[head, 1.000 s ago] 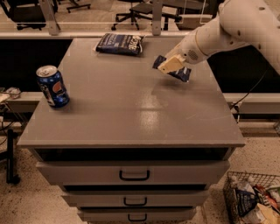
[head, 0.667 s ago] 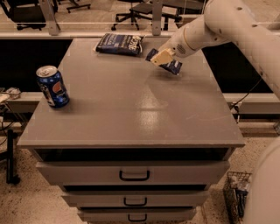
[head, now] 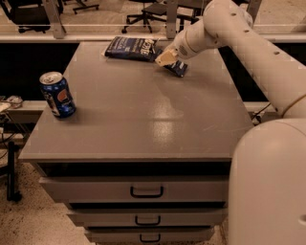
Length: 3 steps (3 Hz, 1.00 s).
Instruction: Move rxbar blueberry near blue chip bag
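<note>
The blue chip bag (head: 131,48) lies flat at the far edge of the grey cabinet top (head: 143,110). The rxbar blueberry (head: 177,68) is a small dark blue wrapper just right of the bag, partly hidden under my gripper (head: 165,59). The gripper's tan fingers are shut on the bar's middle and hold it low over the cabinet top, close to the bag's right end. My white arm (head: 248,38) reaches in from the right.
A blue soda can (head: 57,94) stands upright at the left side of the cabinet top. Drawers (head: 146,191) sit below the front edge. Office chairs (head: 153,9) stand behind the cabinet. Part of my white arm (head: 270,186) fills the lower right.
My gripper has carried the bar from the right part of the cabinet top toward the far left, ending beside the chip bag. The can and bag have not moved.
</note>
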### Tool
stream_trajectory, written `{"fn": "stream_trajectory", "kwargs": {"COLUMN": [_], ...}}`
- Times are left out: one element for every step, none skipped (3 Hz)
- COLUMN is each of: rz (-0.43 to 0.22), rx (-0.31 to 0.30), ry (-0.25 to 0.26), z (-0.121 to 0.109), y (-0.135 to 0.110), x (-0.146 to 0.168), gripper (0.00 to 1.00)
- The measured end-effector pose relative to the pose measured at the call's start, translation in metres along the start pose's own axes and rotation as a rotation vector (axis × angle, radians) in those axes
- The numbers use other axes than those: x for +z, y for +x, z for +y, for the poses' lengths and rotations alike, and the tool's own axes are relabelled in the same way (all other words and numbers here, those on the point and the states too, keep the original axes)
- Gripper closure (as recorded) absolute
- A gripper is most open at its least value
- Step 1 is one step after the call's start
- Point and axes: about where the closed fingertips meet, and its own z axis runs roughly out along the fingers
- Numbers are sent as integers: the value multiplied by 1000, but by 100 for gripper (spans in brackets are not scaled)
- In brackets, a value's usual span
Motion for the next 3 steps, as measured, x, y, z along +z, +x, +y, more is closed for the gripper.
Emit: {"fn": "stream_trajectory", "kwargs": {"rz": [9, 7, -1], "rx": [7, 7, -2], "ry": [14, 24, 32], "z": [-8, -13, -16], "y": [0, -1, -4], "x": [14, 20, 19], "gripper": [81, 59, 35]}}
